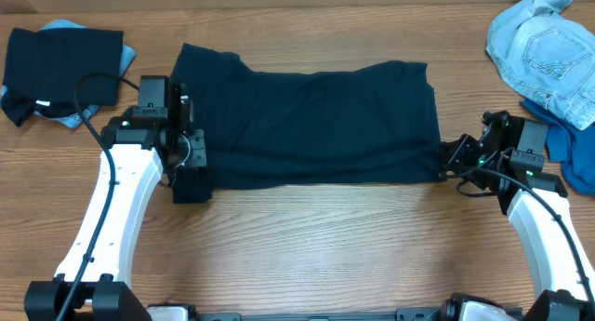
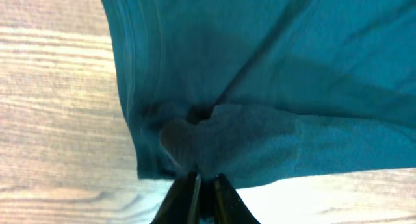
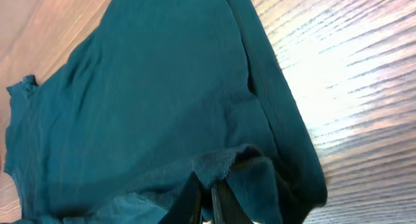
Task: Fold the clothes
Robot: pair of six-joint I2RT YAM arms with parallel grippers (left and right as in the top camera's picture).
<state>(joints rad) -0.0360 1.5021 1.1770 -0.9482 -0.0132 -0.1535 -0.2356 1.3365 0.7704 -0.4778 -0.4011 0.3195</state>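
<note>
Dark navy, near-black shirt [image 1: 316, 126], spread flat as a wide band across the middle of the wooden table [image 1: 325, 256]. Looks teal under both wrist cameras.

Left of the shirt and well apart from it: a black garment [image 1: 60, 65], lying on a light blue piece [image 1: 128, 56] that peeks out around its edges. Right of the shirt, toward the far corner: a crumpled pale denim piece [image 1: 544, 42], pocket side up. Just nearer than that and touching it: a mid-blue piece [image 1: 576, 149].

Left gripper [image 1: 189, 167] at the shirt's near left corner. Arm reaching in from the near edge, wrist turned inward over the hem. Fingers [image 2: 188, 198] drawn close together, pinching a small bunched fold at the hem, with cloth puckered just ahead of the tips. A small dark flap of the shirt shows on the near side of the gripper.

Right gripper [image 1: 446, 156] at the shirt's near right corner. Arm curving in from the near right, pointing across at the cloth. Fingers [image 3: 190, 201] nearly touching, clamped on a gathered fold of the shirt's edge.
</note>
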